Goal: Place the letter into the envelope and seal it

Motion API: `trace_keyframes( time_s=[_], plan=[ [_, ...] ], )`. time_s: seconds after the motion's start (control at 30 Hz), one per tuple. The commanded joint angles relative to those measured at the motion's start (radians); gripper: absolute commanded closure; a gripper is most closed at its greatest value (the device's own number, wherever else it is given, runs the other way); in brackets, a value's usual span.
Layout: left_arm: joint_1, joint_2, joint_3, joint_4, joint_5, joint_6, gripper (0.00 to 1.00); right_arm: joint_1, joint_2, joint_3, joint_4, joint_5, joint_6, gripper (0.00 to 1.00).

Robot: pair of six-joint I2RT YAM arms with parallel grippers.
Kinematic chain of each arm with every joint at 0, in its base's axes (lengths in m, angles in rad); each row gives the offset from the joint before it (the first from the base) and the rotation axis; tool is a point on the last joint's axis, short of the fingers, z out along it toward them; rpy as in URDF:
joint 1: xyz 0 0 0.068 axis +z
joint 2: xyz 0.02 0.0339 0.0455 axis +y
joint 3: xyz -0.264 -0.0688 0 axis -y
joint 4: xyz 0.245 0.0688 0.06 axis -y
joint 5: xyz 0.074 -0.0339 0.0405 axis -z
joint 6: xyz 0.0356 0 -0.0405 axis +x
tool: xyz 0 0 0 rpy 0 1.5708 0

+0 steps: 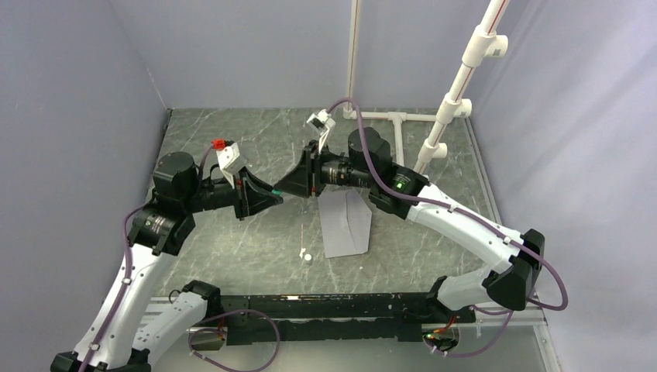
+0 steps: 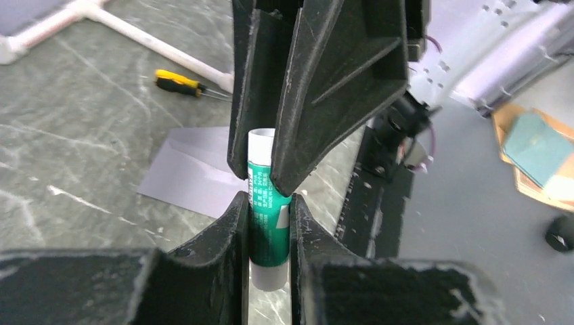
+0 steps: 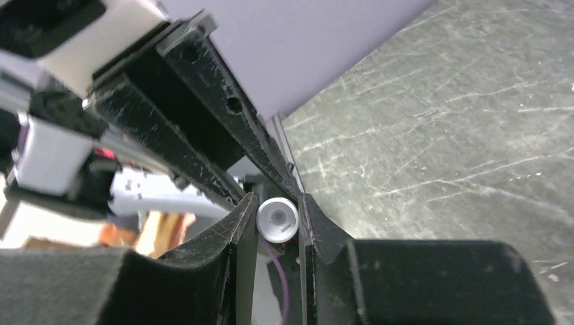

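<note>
The only container here is the envelope [image 1: 346, 225]. It is a single flat grey piece lying on the worktop [image 1: 232, 248] just right of centre, its long side running from near to far. A crease crosses it, and I cannot tell whether its flap is open or whether anything is inside. From here the letter is not to be made out.

Above the worktop, a little left of the envelope, the two arms meet tip to tip. Between them is one glue stick [image 2: 269, 230], green-bodied with white ends. The left gripper [image 2: 269, 203] is narrowed onto the green body, a finger pressed against each side. The right gripper [image 3: 277, 203] comes in from the opposite end and is closed on the same stick. From its wrist view, the round white end sits snug between its two fingers.

One small white cap-like piece [image 1: 307, 256] lies on the worktop near the envelope's near left corner, apart from it. One screwdriver [image 2: 179, 82] with a yellow and black handle lies beyond the envelope, close to the white pipe frame [image 1: 403, 120] at the far right.
</note>
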Motion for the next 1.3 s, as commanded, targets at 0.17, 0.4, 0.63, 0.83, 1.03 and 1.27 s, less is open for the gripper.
trace_keyframes(
  time_s=[0.17,0.4,0.63,0.83,1.03,1.27],
  plan=[
    [0.0,0.079,0.038,0.041,0.145,-0.097,0.97,0.011,-0.129,-0.133,0.342,-0.035,-0.017,0.29],
    [-0.011,0.074,0.04,0.07,0.413,-0.13,0.98,0.01,-0.144,-0.106,0.183,-0.236,-0.366,0.24],
    [-0.014,0.073,0.071,-0.015,0.502,-0.053,0.97,0.01,-0.152,-0.125,0.241,-0.354,-0.422,0.54],
    [-0.014,0.08,0.083,-0.057,0.506,-0.007,0.98,0.01,-0.139,-0.135,0.319,-0.315,-0.319,0.73],
    [-0.016,0.052,0.089,0.047,0.45,-0.084,0.98,0.01,-0.09,-0.083,0.249,-0.288,-0.264,0.85],
    [-0.015,0.038,0.118,0.07,0.431,-0.095,0.98,0.01,-0.067,-0.066,0.239,-0.3,-0.226,0.81]
  ],
)
